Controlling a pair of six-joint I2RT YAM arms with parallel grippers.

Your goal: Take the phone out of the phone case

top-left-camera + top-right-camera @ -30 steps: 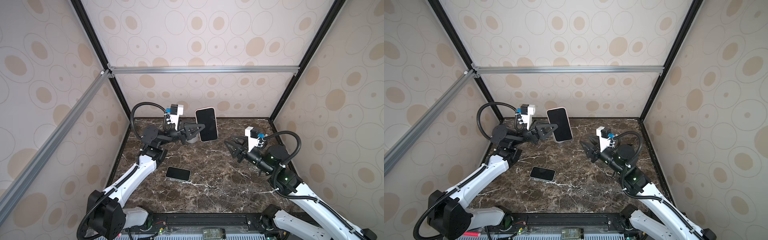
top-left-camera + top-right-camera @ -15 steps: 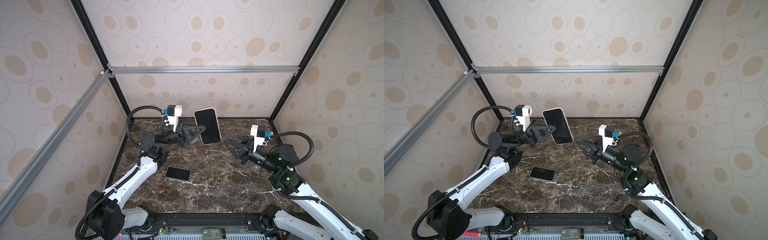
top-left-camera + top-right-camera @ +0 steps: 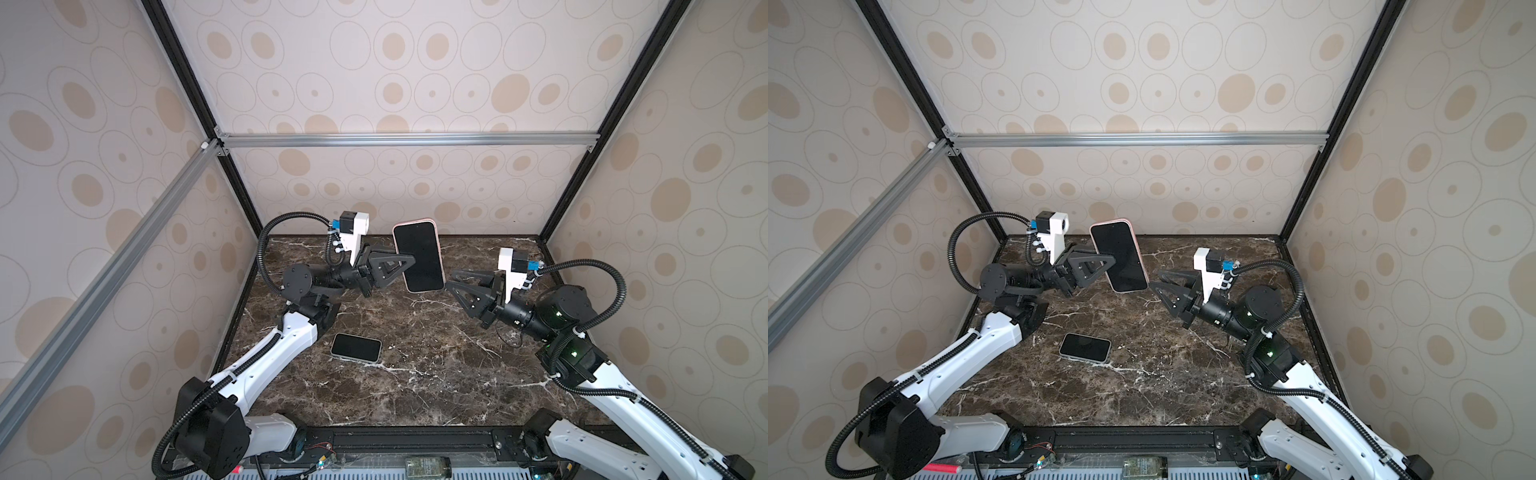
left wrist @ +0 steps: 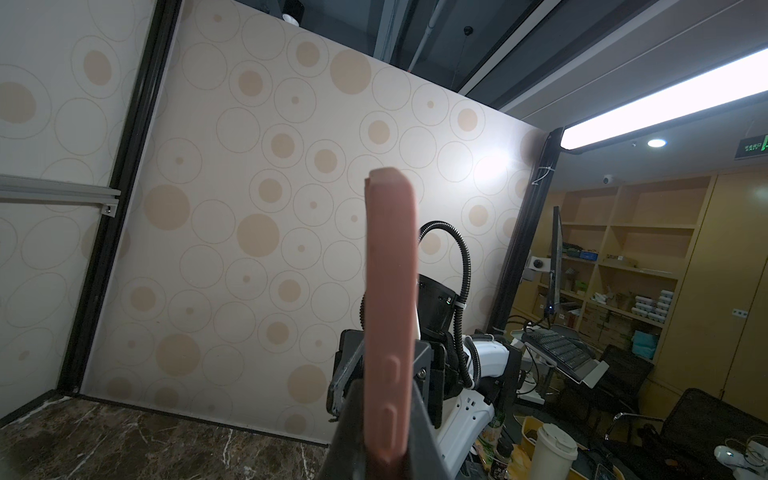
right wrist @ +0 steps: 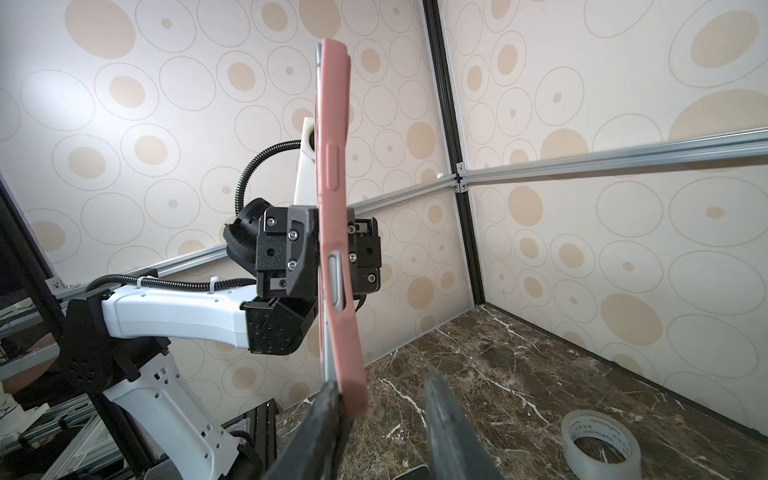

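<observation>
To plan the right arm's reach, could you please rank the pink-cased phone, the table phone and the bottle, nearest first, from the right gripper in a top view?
From the right gripper:
1. pink-cased phone, at its jaws
2. table phone, lying front-left
3. bottle, front rail

Two phones show: a cased phone in the left claw, and a bare phone lying below it. There is one pink case, one tape roll on the table beneath the left claw, and two claws.
</observation>
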